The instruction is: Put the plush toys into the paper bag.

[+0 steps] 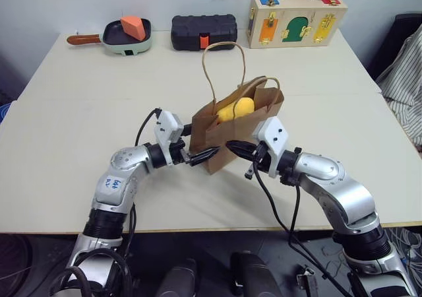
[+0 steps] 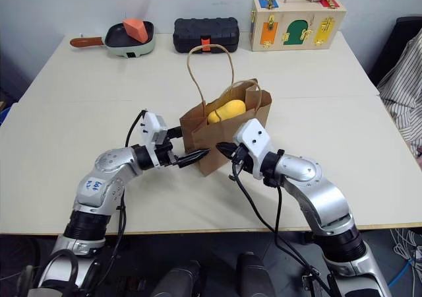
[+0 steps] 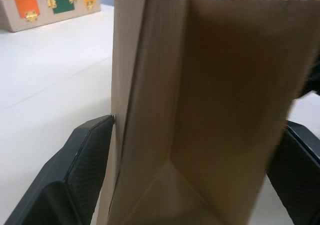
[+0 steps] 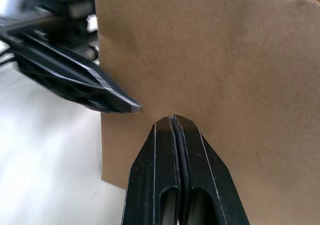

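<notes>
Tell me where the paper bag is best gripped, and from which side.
Probably the narrow side panel of the bag, low down, from the robot's left. The bag stands upright and the panel's gusset crease gives stiffer paper than the floppy twine handles. The open left end effector already has its fingers to either side of that panel, while the shut right end effector touches the front face.

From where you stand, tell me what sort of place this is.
Probably a robot test lab or workshop rather than a home. A plain white table against a bare wall carries practice props: a wooden board of latches and locks, a black tool case, and a small pan holding an orange block.
</notes>
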Robot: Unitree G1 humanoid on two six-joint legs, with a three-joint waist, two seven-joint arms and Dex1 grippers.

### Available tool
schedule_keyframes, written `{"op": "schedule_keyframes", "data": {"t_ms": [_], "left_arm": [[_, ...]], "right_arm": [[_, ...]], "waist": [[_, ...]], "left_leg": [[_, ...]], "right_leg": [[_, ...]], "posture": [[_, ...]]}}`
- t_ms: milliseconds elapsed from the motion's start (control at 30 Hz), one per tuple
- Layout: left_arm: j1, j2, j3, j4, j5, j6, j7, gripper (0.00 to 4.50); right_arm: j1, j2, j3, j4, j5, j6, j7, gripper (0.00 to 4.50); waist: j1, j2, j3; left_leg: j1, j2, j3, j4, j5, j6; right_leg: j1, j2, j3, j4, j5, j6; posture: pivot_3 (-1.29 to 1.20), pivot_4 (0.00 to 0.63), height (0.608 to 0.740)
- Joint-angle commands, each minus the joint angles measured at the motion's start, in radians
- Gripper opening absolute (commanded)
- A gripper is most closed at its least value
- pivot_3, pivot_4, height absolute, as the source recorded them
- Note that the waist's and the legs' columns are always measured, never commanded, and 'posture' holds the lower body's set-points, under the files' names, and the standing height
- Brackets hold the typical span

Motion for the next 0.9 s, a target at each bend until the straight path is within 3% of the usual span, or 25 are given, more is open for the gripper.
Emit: {"op": "schedule_keyframes", "data": {"t_ms": [33,267,400,433,500,667,867,900], "left_arm": [[-0.041,-0.012,0.025,-0.012,-0.020,-0.027,-0.009,3.89],[-0.070,0.000,0.021,0.020,-0.029,-0.033,-0.077,1.68],[-0.104,0.006,0.025,0.072,-0.041,-0.049,-0.142,0.38],[-0.115,0.009,0.025,0.084,-0.050,-0.050,-0.169,0.06],[-0.140,0.016,0.026,0.109,-0.070,-0.046,-0.228,0.00],[-0.230,0.057,0.013,0.181,-0.116,-0.029,-0.422,0.00],[-0.349,0.060,-0.056,0.367,-0.046,-0.176,-0.649,0.00],[-0.366,0.053,-0.068,0.413,-0.024,-0.219,-0.673,0.00]], "right_arm": [[0.010,-0.024,-0.050,-0.060,0.021,-0.025,0.031,0.00],[0.085,-0.099,-0.154,-0.160,0.073,-0.014,0.082,0.00],[0.177,-0.199,-0.343,-0.247,0.189,0.033,0.135,0.00],[0.203,-0.230,-0.411,-0.268,0.241,0.051,0.160,0.19],[0.260,-0.301,-0.567,-0.305,0.390,0.108,0.224,0.60],[0.402,-0.487,-0.972,-0.320,0.748,0.262,0.380,2.25],[0.594,-0.572,-1.270,-0.311,0.841,0.367,0.494,4.36],[0.627,-0.575,-1.302,-0.317,0.830,0.371,0.515,4.44]], "waist": [[-0.001,0.000,0.000],[-0.005,0.000,0.000],[0.005,0.000,0.000],[0.009,0.000,0.000],[0.017,0.000,0.000],[0.023,0.000,0.000],[0.024,-0.001,0.000],[0.024,-0.001,0.001]], "left_leg": [[0.000,0.000,0.000,0.000,0.000,0.000],[0.000,0.000,0.000,0.000,0.000,0.000],[0.000,0.000,0.000,0.000,0.000,0.000],[0.000,0.000,0.000,0.000,0.000,0.000],[0.000,0.000,0.000,0.000,0.000,0.000],[0.000,0.000,0.000,0.000,0.000,0.000],[0.001,0.000,0.001,0.000,0.000,0.001],[0.001,0.000,0.001,0.000,-0.001,0.001]], "right_leg": [[0.000,0.000,0.000,0.000,0.000,0.000],[0.000,0.000,0.000,0.000,0.000,0.000],[0.000,0.000,0.000,0.000,0.000,0.000],[0.000,0.000,0.000,-0.001,0.000,0.000],[0.000,0.000,0.000,0.000,0.000,0.000],[0.001,0.000,0.000,-0.001,0.000,0.000],[0.004,0.000,0.000,-0.002,0.000,0.000],[0.004,0.000,0.000,-0.001,0.000,0.000]], "posture": [[0.00,0.150,0.740],[0.00,0.150,0.740],[0.00,0.150,0.740],[0.00,0.150,0.740],[0.00,0.150,0.740],[0.00,0.150,0.740],[0.00,0.150,0.740],[0.00,0.150,0.740]]}}
